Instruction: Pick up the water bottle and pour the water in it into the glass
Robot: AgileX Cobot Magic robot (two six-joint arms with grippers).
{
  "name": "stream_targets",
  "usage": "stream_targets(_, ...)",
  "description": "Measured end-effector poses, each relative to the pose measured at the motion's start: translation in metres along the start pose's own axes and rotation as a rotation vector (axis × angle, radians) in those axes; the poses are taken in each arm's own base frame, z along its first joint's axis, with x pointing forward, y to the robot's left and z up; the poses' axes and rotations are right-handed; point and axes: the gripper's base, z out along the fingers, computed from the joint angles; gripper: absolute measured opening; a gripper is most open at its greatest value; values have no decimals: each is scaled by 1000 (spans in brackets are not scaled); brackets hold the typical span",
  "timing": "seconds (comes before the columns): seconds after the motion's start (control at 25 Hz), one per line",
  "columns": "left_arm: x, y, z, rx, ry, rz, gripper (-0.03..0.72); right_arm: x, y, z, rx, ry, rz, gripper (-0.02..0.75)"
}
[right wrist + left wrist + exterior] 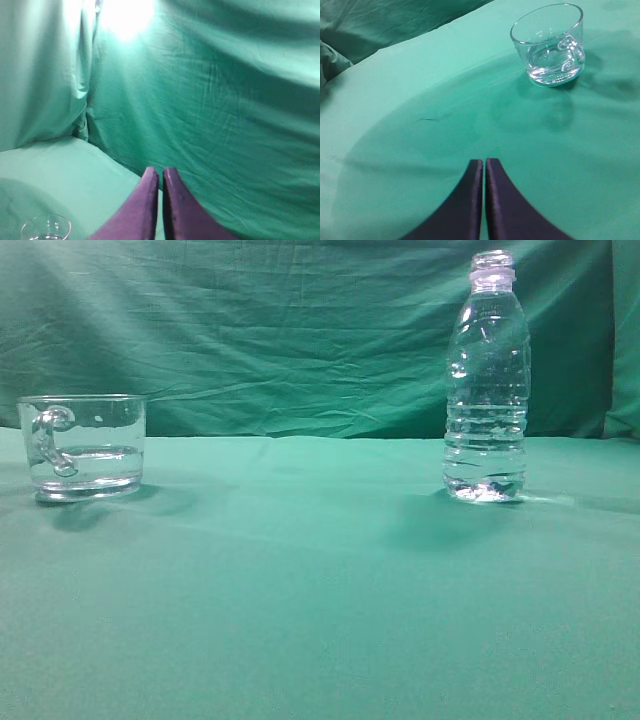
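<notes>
Green cloth (pixel 300 590) covers the table and hangs as a backdrop behind it. Water bottle (pixel 487 380): stands upright on the cloth at the right of the exterior view, long axis vertical, uncapped as far as can be seen, with the lilac ring at the neck. The water (pixel 484 488) inside shows only as glints near the base; its level cannot be read with confidence. Glass (pixel 83 445): upright at the far left of the exterior view, well apart from the bottle, handle turned toward the camera, with a shallow layer of liquid already in it.

Left gripper (pixel 484 165): fingers pressed together, empty, hanging above bare cloth; the glass (pixel 548 44) lies ahead of it and to its right. Right gripper (pixel 160 172): fingers likewise closed together, empty, aimed at the backdrop. Only a rim of the glass (pixel 46 227) shows low on its left, and the bottle does not appear in its view, so which way the bottle lies from it cannot be told there.

Neither arm appears in the exterior view. Judgement: the bottle stands on the right arm's side, so that arm is the nearer. It would need to open its fingers and approach the ribbed body from the side, across the vertical axis.
</notes>
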Motion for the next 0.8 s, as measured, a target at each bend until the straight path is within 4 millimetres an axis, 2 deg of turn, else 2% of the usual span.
stream_targets(0.2, 0, 0, 0, 0, 0, 0, 0, -19, 23, -29, -66, -32, -225, 0)
stream_targets(0.28, 0, 0, 0, 0, 0, 0, 0, -27, 27, -41, -27, -54, -240, 0)
stream_targets(0.56, 0, 0, 0, 0, 0, 0, 0, -51, 28, -81, 225, -165, -160, 0)
stream_targets(0.72, 0, 0, 0, 0, 0, 0, 0, -56, 8, -92, 463, -236, 16, 0)
stream_targets(0.8, 0, 0, 0, 0, 0, 0, 0, -47, -4, -98, 615, -169, 111, 0)
